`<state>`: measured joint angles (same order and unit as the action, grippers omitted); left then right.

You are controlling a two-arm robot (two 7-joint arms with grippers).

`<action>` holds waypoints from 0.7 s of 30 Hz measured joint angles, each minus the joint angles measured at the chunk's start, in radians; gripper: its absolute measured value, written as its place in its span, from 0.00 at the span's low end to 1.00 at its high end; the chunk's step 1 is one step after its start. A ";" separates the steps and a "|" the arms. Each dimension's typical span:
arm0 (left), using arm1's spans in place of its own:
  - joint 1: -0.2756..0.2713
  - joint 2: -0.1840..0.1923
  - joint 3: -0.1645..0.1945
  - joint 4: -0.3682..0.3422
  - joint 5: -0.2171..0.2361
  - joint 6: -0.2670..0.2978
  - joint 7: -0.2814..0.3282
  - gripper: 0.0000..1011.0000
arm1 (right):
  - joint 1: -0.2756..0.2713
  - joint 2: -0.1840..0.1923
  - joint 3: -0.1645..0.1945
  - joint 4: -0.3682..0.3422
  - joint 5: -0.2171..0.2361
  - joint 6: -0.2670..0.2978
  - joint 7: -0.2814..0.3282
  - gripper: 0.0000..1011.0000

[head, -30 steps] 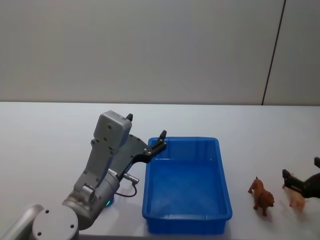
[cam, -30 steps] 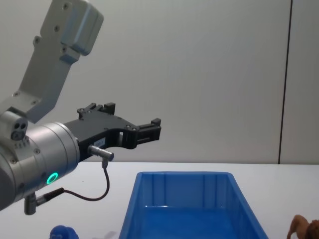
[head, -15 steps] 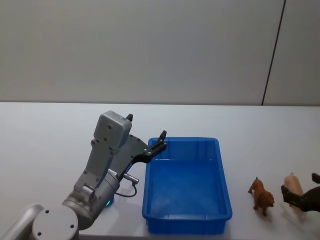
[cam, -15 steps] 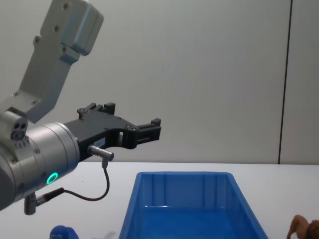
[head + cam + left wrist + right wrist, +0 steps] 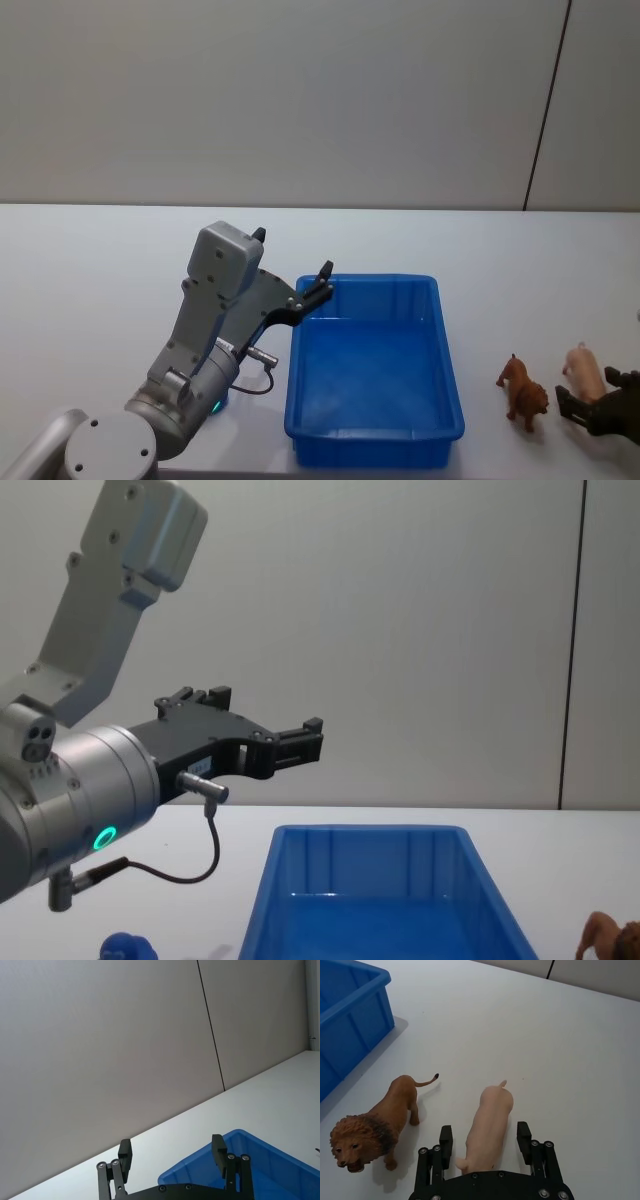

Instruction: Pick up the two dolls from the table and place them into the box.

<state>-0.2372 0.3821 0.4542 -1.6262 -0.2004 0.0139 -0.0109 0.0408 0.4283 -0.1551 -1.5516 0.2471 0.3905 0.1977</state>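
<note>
A flat white table (image 5: 100, 300) carries everything. At its middle stands the large bright blue rectangular plastic bin (image 5: 375, 279), upright, with nothing visible on its floor.

The left gripper (image 5: 171, 1152) is held in the air over the bin's far left corner, its black jaws wide apart and holding nothing. The grey left arm rises from the table's near left side.

The right gripper (image 5: 484, 1131) is low at the table's near right edge, to the right of the bin. Its jaws are apart, one on each side of the pale pink plastic animal figure (image 5: 490, 1120) — neither one visibly touches it. This figure lies on the table, its small tail pointing away from the gripper.

Just beside it, on the side toward the bin, the brown plastic lion figure (image 5: 380, 1122) stands on its feet, apart from both the pink figure and the bin wall.

A small round fuzzy blue figure (image 5: 127, 947) sits on the table below the left arm — left of the bin.
</note>
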 joint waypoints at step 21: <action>0.000 0.000 0.000 0.000 0.000 0.000 0.000 0.99 | 0.017 -0.019 0.003 -0.004 0.025 -0.020 -0.026 0.36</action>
<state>-0.2372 0.3821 0.4542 -1.6262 -0.2004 0.0139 -0.0109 0.0582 0.4095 -0.1523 -1.5552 0.2725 0.3704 0.1720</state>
